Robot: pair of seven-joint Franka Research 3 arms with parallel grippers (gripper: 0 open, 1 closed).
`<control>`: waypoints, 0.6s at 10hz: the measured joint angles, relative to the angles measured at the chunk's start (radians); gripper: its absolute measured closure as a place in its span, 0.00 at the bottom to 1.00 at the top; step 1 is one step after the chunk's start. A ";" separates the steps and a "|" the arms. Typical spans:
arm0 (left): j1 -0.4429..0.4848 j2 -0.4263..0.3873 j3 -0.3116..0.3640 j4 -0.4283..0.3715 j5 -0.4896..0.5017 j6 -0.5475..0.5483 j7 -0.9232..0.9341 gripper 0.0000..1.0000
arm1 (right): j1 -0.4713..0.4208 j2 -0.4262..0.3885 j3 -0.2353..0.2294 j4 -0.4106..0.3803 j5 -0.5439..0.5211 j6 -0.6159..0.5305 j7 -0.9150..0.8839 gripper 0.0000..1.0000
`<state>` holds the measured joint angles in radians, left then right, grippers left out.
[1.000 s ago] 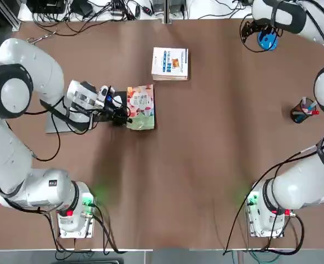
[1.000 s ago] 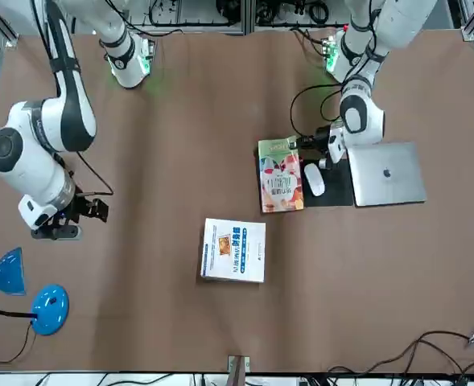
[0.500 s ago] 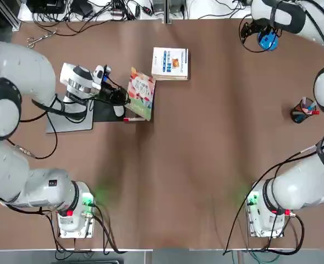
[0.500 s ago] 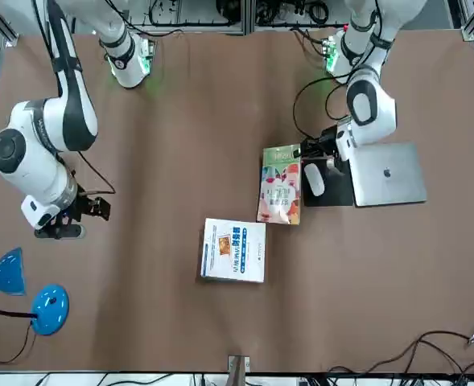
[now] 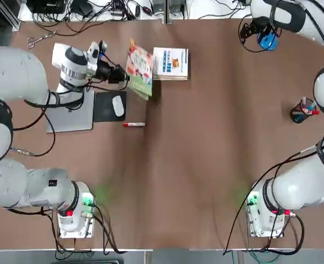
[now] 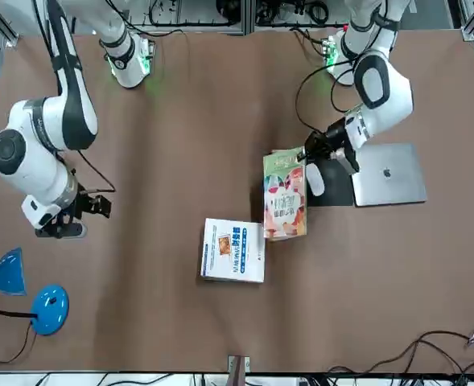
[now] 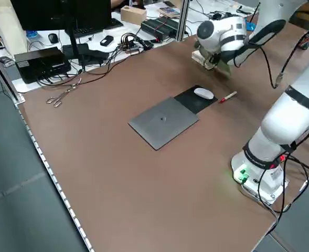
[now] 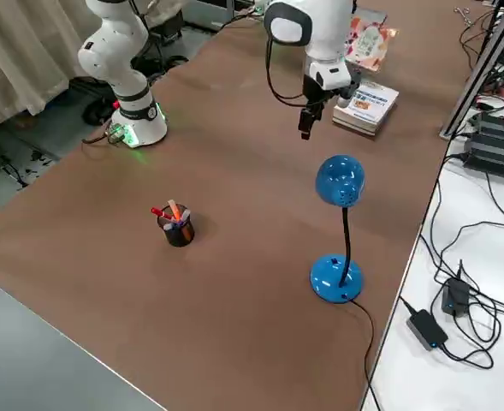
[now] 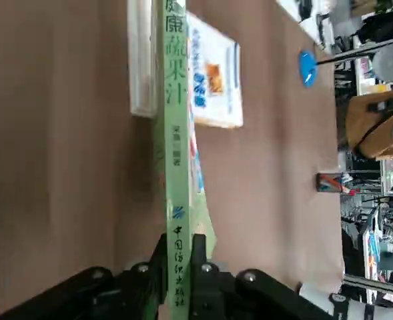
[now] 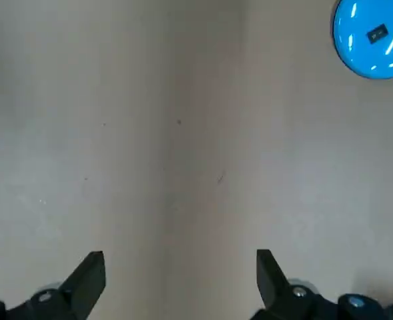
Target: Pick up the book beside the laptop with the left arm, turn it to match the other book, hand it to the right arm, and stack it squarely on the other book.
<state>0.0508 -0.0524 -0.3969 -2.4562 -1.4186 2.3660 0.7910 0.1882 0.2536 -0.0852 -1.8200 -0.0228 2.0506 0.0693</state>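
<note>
**Desk:** Overhead first. What have we got?

**Reporter:** The left gripper (image 5: 119, 74) is clamped on the spine edge of the book (image 5: 140, 70), held clear of the table and tilted, just beside the other book (image 5: 170, 63). Below them lie the laptop (image 5: 69, 113), a mouse pad (image 5: 109, 105) with a mouse (image 5: 117, 105), and a red pen (image 5: 133, 125). At the right edge stands a pen cup (image 5: 303, 111) holding red and blue pens.

**Desk:** And from across the table?

**Reporter:** The book's lower corner overlaps the white cover in that view, though whether they touch I cannot tell. The right gripper (image 6: 96, 207) hangs well apart, near a blue lamp (image 6: 23, 293).

**Desk:** The side cameras?

**Reporter:** The left side shows the laptop and mouse pad bare, the book carried off beyond them. The right side shows the right gripper above the table, between the white book and the lamp.

**Desk:** Wrist cameras?

**Reporter:** Left: both fingers (image 9: 200, 267) pinch the green spine. Right: jaws stand wide apart over bare table.

**Desk:** How will it handle?

**Reporter:** Probably light and floppy, with a glossy cover likely to slip. The free long edge looks the best place for the receiving grip.
</note>
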 joint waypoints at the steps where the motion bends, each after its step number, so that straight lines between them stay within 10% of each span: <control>1: 0.002 0.001 0.000 0.030 0.036 0.000 0.005 0.84 | 0.007 0.000 0.001 0.006 0.000 -0.006 0.000 0.00; 6: 0.018 0.118 0.008 0.280 0.311 0.001 0.002 0.84 | 0.009 0.000 -0.001 0.025 0.000 -0.007 0.000 0.00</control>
<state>0.0692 0.0654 -0.3892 -2.1765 -1.1077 2.3669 0.7926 0.1973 0.2536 -0.0859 -1.7948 -0.0228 2.0432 0.0698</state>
